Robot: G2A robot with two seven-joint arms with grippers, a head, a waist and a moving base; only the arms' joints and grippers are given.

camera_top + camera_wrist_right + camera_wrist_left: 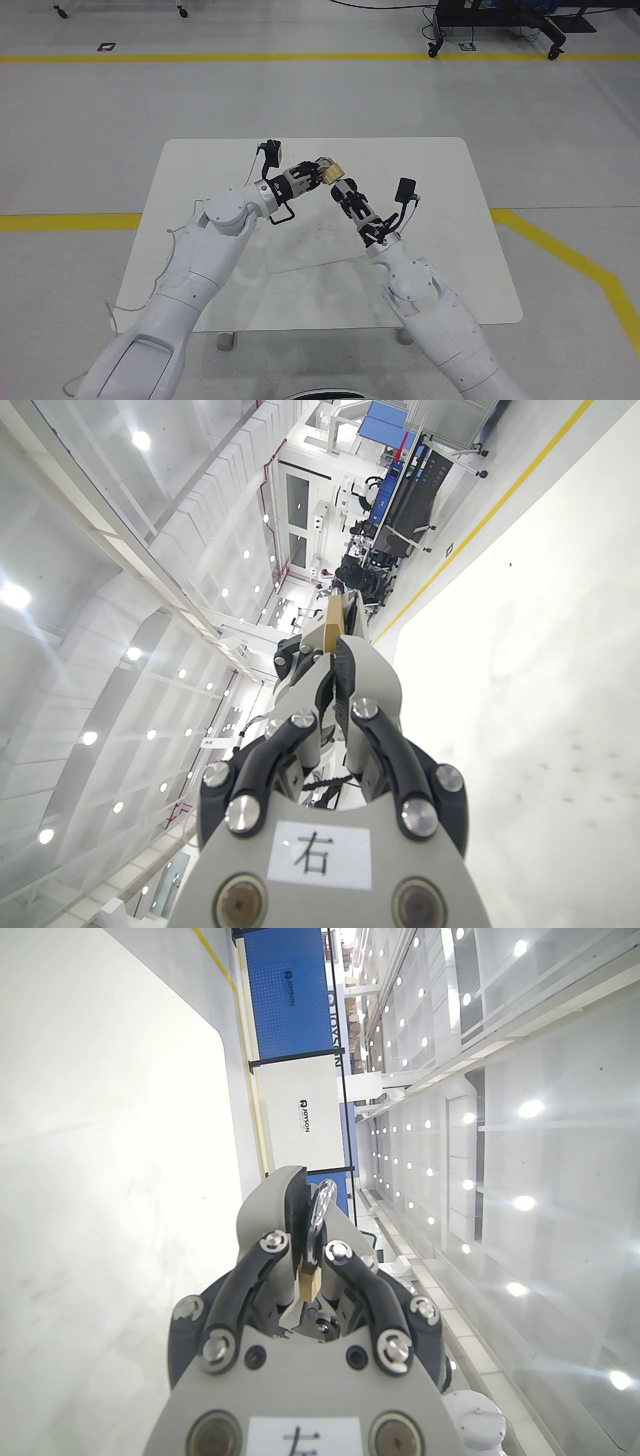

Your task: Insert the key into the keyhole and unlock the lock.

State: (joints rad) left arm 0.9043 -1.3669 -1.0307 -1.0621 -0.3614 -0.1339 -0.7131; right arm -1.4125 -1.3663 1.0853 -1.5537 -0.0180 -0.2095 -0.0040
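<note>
You've got both arms up over the white table (440, 210), with the grippers meeting just above frame ctr in the top view. L gripper (320, 172) comes in from the left and R gripper (344, 188) from the lower right. Their tips touch at the brass padlock (335, 171), which is held off the tabletop.

In the L wrist view, your L gripper (316, 1213) is clamped on the padlock (310, 1284). The steel shackle (320, 1203) is pinched between the pads near frame ctr, and the brass body sits back toward the palm.

In the R wrist view, the R gripper (334, 657) has its jaws pressed together w/ no gap. The padlock (332, 622) shows edge-on right at the tips, upper ctr of frame. You can't tell what, if anything, the R pads are pinching.
</note>
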